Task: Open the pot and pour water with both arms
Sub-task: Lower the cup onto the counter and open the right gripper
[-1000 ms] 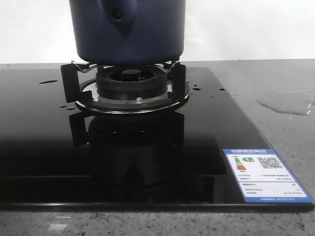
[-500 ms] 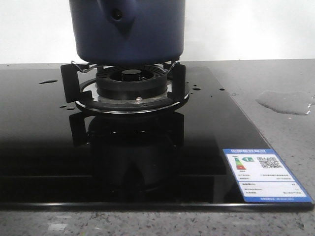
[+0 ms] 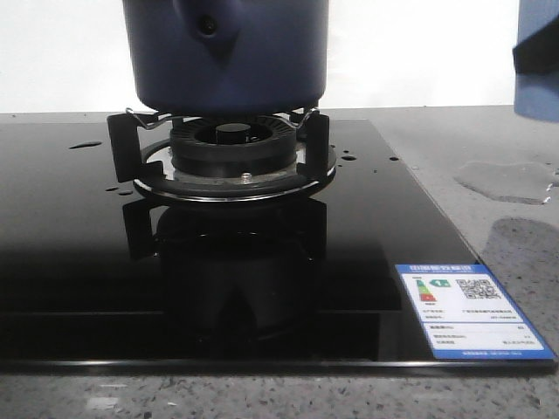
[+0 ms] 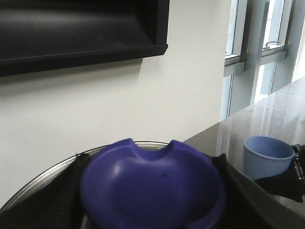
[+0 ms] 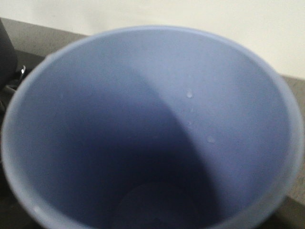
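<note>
The left gripper is seen as two dark blurred forms flanking a dark blue lid, and it is judged to be clenched on that lid. The lid is held up close to the wrist camera, presumably so that the mouth of the pot is left free. A curved metal edge behind the lid cannot be identified.

The jaws of the right gripper are not shown plainly. Only a dark part is seen against the side of a pale blue cup. Since the cup hangs in the air at the right edge of the front view and fills the right wrist view, it is judged to be grasped. It is kept upright, its inside marked by a few droplets; whether water is carried cannot be told.

The pot is seated on the burner stand of the black glass hob, its handle stub towards the camera and its top cut off by the frame. The cup is well apart from it, to the right. A puddle lies on the counter beneath the cup.
</note>
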`<state>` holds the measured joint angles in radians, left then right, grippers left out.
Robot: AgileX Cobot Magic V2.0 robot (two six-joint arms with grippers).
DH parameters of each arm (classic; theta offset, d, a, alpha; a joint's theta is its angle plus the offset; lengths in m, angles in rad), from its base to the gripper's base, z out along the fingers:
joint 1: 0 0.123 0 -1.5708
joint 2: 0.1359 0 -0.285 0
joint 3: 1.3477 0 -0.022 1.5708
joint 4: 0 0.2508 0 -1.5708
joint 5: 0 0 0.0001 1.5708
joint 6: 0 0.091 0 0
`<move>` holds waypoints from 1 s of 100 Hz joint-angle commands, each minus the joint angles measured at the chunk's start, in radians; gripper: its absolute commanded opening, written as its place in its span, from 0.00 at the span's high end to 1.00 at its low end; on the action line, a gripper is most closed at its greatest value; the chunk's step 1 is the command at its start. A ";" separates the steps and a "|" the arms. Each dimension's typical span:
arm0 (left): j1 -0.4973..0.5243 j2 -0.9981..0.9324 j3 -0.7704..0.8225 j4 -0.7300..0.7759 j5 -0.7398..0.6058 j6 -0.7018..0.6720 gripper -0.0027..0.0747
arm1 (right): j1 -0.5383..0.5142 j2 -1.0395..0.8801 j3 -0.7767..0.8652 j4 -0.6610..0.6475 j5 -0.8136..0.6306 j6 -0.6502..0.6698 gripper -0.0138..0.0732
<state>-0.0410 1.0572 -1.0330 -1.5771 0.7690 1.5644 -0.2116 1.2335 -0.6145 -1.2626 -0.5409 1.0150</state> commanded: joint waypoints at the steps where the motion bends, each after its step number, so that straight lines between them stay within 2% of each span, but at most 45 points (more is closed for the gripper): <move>1: -0.010 -0.017 -0.033 -0.083 0.002 0.001 0.60 | -0.018 0.018 -0.016 0.031 -0.067 0.005 0.51; 39: -0.010 -0.017 -0.033 -0.083 0.008 0.001 0.60 | -0.018 0.084 -0.013 -0.021 -0.072 0.005 0.50; 48: -0.010 -0.017 -0.033 -0.083 0.008 0.001 0.60 | -0.018 0.084 -0.013 -0.021 -0.074 0.005 0.40; 57: -0.010 -0.017 -0.033 -0.083 0.008 0.001 0.60 | -0.018 0.084 -0.013 -0.021 -0.081 0.005 0.25; 70: -0.010 -0.017 -0.033 -0.083 0.008 0.001 0.60 | -0.018 0.084 -0.013 -0.021 -0.081 0.005 0.10; 100: -0.010 -0.017 -0.033 -0.083 0.008 0.001 0.60 | -0.018 -0.056 -0.013 -0.026 -0.065 0.005 0.10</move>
<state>-0.0410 1.0572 -1.0330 -1.5771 0.7690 1.5648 -0.2239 1.2588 -0.6057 -1.3101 -0.5727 1.0210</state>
